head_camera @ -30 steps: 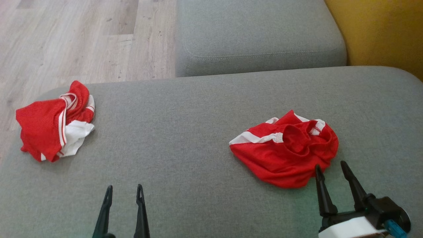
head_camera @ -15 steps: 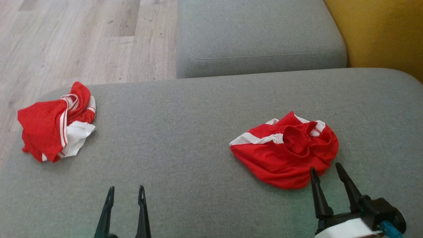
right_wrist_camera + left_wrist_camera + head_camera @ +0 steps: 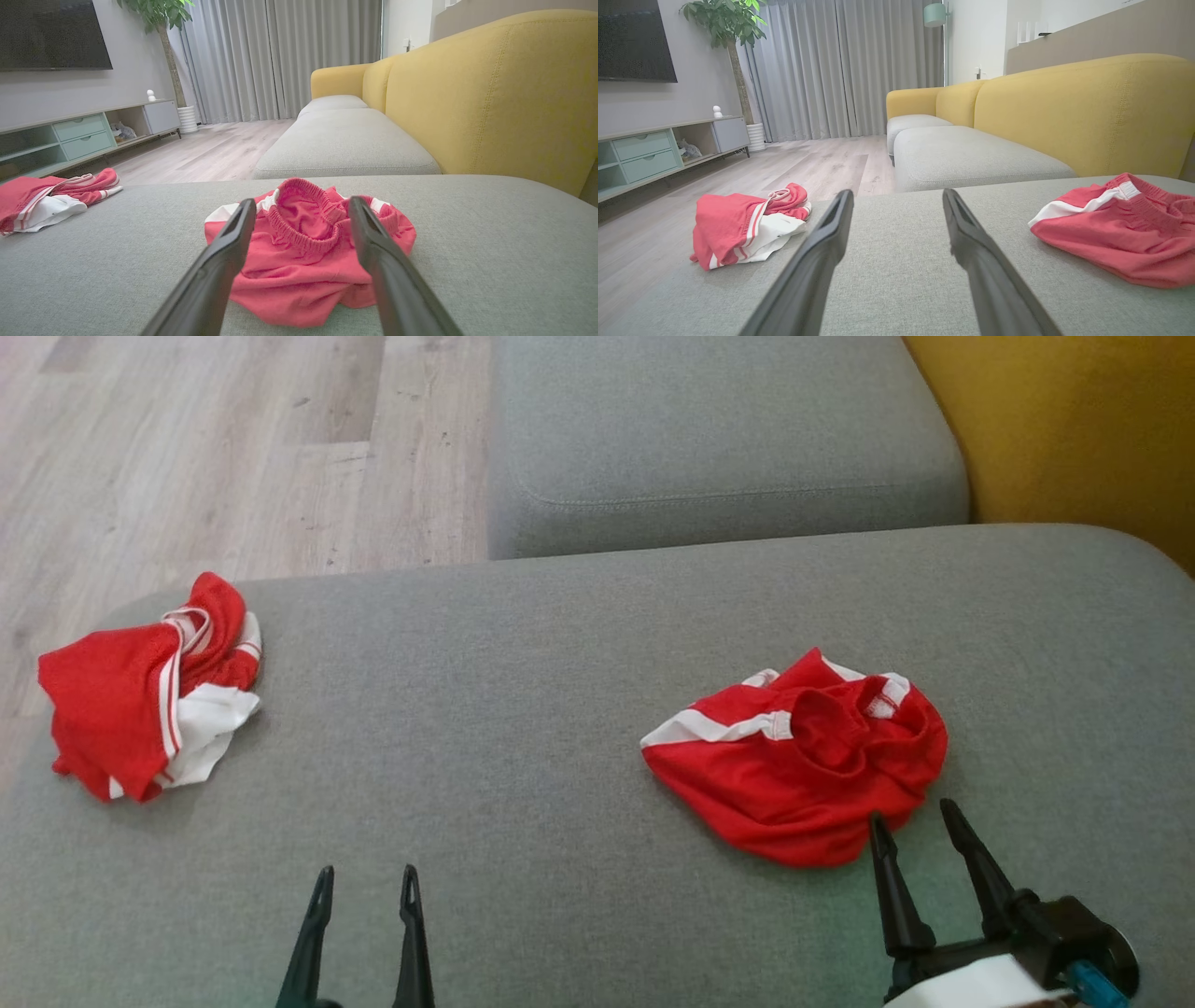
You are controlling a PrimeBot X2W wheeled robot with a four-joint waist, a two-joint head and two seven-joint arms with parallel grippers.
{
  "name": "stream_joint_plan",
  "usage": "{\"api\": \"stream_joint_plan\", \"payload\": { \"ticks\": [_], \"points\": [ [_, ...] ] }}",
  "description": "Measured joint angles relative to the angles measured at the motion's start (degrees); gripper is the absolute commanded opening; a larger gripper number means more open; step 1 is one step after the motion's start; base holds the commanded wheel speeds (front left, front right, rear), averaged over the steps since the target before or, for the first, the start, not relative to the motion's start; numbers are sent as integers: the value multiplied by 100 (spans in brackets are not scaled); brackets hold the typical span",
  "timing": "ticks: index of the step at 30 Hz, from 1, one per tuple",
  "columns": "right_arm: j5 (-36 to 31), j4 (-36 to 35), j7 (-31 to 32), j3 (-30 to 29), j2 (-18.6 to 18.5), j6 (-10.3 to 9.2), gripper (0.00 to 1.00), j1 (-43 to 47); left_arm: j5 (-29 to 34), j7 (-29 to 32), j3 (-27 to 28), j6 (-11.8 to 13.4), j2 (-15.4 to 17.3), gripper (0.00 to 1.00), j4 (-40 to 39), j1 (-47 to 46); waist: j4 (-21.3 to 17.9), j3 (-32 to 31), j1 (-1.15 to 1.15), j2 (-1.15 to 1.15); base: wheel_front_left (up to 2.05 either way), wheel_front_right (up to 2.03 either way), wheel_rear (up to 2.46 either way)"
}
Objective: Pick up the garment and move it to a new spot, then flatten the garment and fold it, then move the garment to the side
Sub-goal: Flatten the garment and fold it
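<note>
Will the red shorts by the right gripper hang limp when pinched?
Probably limp: the red shorts lie crumpled in soft folds. Likely light, being thin cloth. Pushed, they would likely bunch on the grey cushion, not roll.

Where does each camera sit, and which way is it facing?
Head view: on the head, looking forward and down on the grey cushion; left gripper lower left, right gripper lower right, by the red shorts.
Left wrist view: low over the cushion, looking along its open fingers toward the curtains.
Right wrist view: low, aimed at the shorts between its open fingers.
Shared: both wrist views show the shorts, the red-and-white garment and the yellow sofa back.
</note>
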Motion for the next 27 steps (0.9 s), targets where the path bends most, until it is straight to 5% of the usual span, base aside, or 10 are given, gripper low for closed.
{"api": "stream_joint_plan", "payload": {
  "ticks": [16,27],
  "points": [
    [-189,-47,0,196,0,0,100,-68,30,0,-577,-609,0,100,170,-548,-583,371,0,0,0,0,0],
    [-233,-290,0,392,-1,0,100,-929,-275,-22,-2423,-1058,-18,100,1402,-3566,-1358,1453,1,0,0,0,0]
  ]
}}
